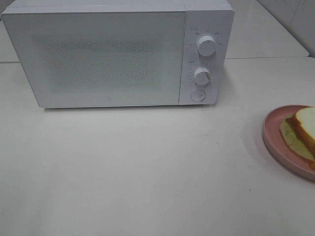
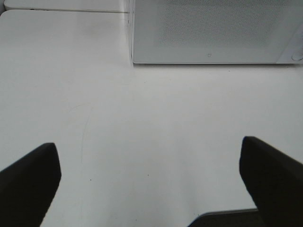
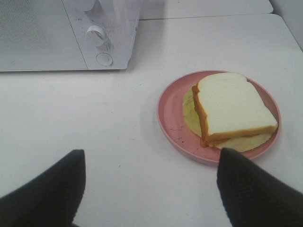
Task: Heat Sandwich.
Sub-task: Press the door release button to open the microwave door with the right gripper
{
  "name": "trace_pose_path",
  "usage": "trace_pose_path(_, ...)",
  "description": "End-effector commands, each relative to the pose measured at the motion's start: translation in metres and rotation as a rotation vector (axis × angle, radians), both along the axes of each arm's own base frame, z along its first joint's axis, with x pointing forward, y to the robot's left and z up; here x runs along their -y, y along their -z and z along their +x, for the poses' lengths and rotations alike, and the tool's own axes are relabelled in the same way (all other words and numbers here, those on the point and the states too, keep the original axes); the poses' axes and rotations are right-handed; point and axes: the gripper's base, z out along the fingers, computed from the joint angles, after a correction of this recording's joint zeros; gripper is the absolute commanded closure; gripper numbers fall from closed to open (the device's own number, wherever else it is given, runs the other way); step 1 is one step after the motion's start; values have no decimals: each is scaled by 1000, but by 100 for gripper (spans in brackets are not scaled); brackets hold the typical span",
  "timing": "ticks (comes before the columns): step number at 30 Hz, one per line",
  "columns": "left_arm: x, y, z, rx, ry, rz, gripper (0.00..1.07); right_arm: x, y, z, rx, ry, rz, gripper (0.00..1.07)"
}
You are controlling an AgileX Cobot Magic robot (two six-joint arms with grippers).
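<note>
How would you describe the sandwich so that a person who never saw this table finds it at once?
Find the white microwave at the back of the table. To its right, nearer the front, lies a round pink plate, and the sandwich rests on it. It is thick white bread with tan-brown crust over a pale green leaf, narrower than the plate.

One white microwave [image 1: 108, 54] carries two round knobs [image 1: 206, 45] and one round button [image 1: 197, 96]. There is one pink plate [image 1: 273, 129] and one sandwich [image 1: 306, 123]. The left gripper [image 2: 149, 184] and the right gripper [image 3: 151, 189] make two, each with two dark fingers [image 2: 28, 184].
</note>
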Motion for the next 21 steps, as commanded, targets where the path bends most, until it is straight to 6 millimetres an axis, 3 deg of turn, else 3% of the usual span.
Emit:
trace_pose_path(1,1,0,-2,17,3,-8,10,1,0,-4,32,6,-8,32)
trace_pose_path(13,1,0,-2,17,3,-8,10,1,0,-4,32,6,-8,32)
trace_pose_path(18,1,0,-2,17,3,-8,10,1,-14,-3,104,11,-4,29)
trace_pose_path(21,1,0,-2,17,3,-8,10,1,-25,10,132,19,-7,28)
